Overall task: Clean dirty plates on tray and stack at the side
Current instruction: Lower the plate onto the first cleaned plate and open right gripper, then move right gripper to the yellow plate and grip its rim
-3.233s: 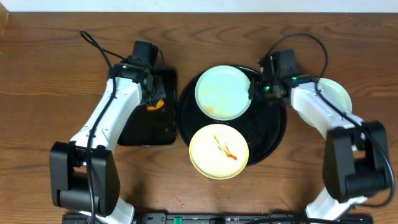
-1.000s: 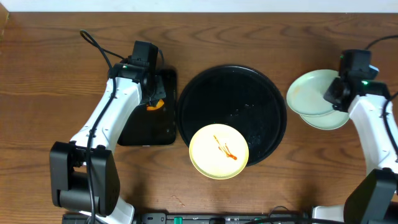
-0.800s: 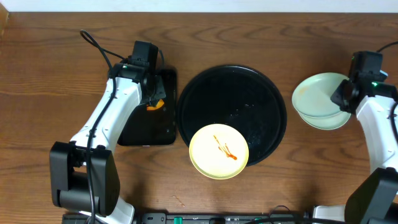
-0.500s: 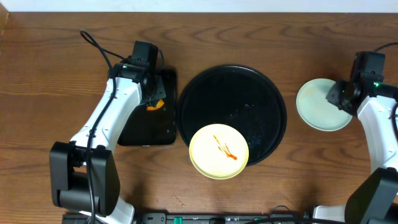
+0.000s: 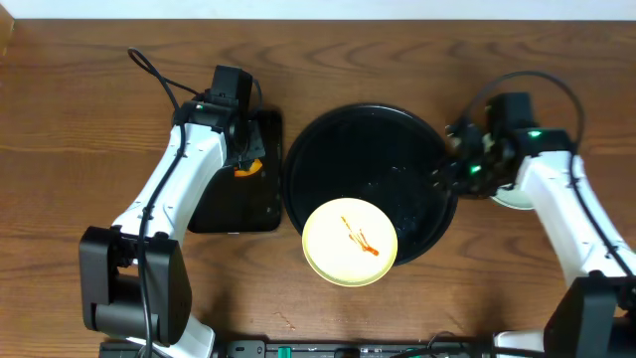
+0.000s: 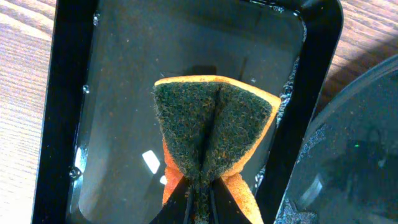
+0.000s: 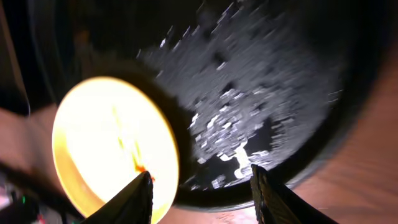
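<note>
Your yellow plate looks stiff, light and sauce-slick, so pinch its rim; your right gripper is moving, half open; your left gripper pinches the sponge.

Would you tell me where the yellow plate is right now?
In the overhead view, the yellow plate lies at the near edge of the round tray, mid-table, overhanging its rim toward the robot's bases.

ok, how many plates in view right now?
2. A yellow plate with orange sauce streaks overhangs the front rim of the round black tray. A pale plate sits on the table right of the tray, mostly hidden under the right arm; more may be stacked there.
</note>
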Controlling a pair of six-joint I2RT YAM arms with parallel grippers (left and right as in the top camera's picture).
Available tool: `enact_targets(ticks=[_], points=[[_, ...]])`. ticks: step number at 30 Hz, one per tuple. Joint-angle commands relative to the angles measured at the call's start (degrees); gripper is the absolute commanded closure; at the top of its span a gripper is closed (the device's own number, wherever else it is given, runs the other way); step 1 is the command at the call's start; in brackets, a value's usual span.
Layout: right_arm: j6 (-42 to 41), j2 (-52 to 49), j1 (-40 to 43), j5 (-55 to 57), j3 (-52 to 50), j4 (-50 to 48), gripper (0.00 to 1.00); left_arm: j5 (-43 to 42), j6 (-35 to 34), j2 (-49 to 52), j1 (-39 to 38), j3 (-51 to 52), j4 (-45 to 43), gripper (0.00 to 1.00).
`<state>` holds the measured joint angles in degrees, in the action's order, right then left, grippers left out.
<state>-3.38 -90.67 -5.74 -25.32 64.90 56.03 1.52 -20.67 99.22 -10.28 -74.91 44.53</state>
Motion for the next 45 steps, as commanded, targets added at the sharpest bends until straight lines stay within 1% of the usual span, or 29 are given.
enact_targets(ticks=[1, 3, 5, 6, 11, 14, 16, 18, 20, 23, 30, 31, 32, 33, 34, 37, 41, 43, 45], points=[[-3.5, 1.0, -4.1, -1.5, -4.5, -1.2, 0.53, 0.7, 0.9, 0.0, 0.1, 0.1, 0.0, 0.92], [-5.4, 1.0, -6.3, -1.5, -7.5, -3.4, 0.55, 0.7, 0.9, 0.0, 0.1, 0.1, 0.0, 0.92], [-8.4, 0.9, -8.5, -1.5, -11.2, -7.1, 0.6, 0.7, 0.9, 0.0, 0.1, 0.1, 0.0, 0.92], [-9.9, 0.9, -9.4, -1.5, -12.8, -9.0, 0.62, 0.7, 0.9, 0.0, 0.1, 0.1, 0.0, 0.92], [-13.9, 0.9, -13.1, -1.5, -17.8, -14.8, 0.65, 0.7, 0.9, 0.0, 0.1, 0.1, 0.0, 0.92], [-15.5, 0.9, -14.7, -0.5, -19.6, -17.3, 0.7, 0.7, 0.9, 0.0, 0.1, 0.1, 0.0, 0.92], [-18.0, 0.9, -15.4, 1.9, -20.2, -18.0, 0.76, 0.7, 0.9, 0.0, 0.1, 0.1, 0.0, 0.92], [-19.7, 0.9, -15.8, 4.2, -20.5, -18.5, 0.89, 0.7, 0.9, 0.0, 0.1, 0.1, 0.1, 0.92], [-20.5, 0.9, -16.0, 5.9, -20.5, -19.3, 0.97, 0.7, 0.9, 0.0, 0.1, 0.1, 0.0, 0.93], [-20.6, 0.9, -15.9, 8.3, -20.5, -23.7, 0.99, 0.7, 0.9, 0.0, 0.1, 0.1, 0.0, 0.92], [-20.6, 0.9, -13.9, 16.2, -19.8, -40.7, 0.99, 0.6, 0.9, 0.0, 0.1, 0.1, 0.5, 0.92], [-20.3, 0.9, -13.1, 18.2, -19.7, -44.8, 0.99, 0.6, 0.9, 0.0, 0.1, 0.1, 0.4, 0.93], [-19.9, 0.9, -12.3, 19.5, -19.7, -49.2, 0.86, 0.6, 0.9, 0.0, 0.1, 0.1, 0.4, 0.92], [-19.7, 0.9, -12.0, 19.5, -19.7, -50.6, 0.7, 0.6, 0.9, 0.0, 0.1, 0.1, 0.5, 0.93], [-19.7, 0.9, -11.8, 19.5, -19.7, -51.2, 0.61, 0.6, 0.9, 0.0, 0.1, 0.1, 0.5, 0.92], [-19.8, 0.9, -11.9, 15.8, -19.7, -50.5, 0.55, 0.6, 0.9, 0.0, 0.1, 0.1, 0.7, 0.92], [-20.1, 0.9, -13.2, 8.7, -19.7, -46.5, 0.57, 0.6, 0.9, 0.0, 0.1, 0.1, 0.6, 0.92], [-23.5, 0.9, -14.3, 5.6, -19.7, -43.1, 0.58, 0.6, 0.9, 0.0, 0.1, 0.1, 0.7, 0.92], [-27.2, 0.9, -15.7, 5.6, -19.7, -39.6, 0.57, 0.6, 0.9, 0.0, 0.1, 0.1, 0.7, 0.92]])
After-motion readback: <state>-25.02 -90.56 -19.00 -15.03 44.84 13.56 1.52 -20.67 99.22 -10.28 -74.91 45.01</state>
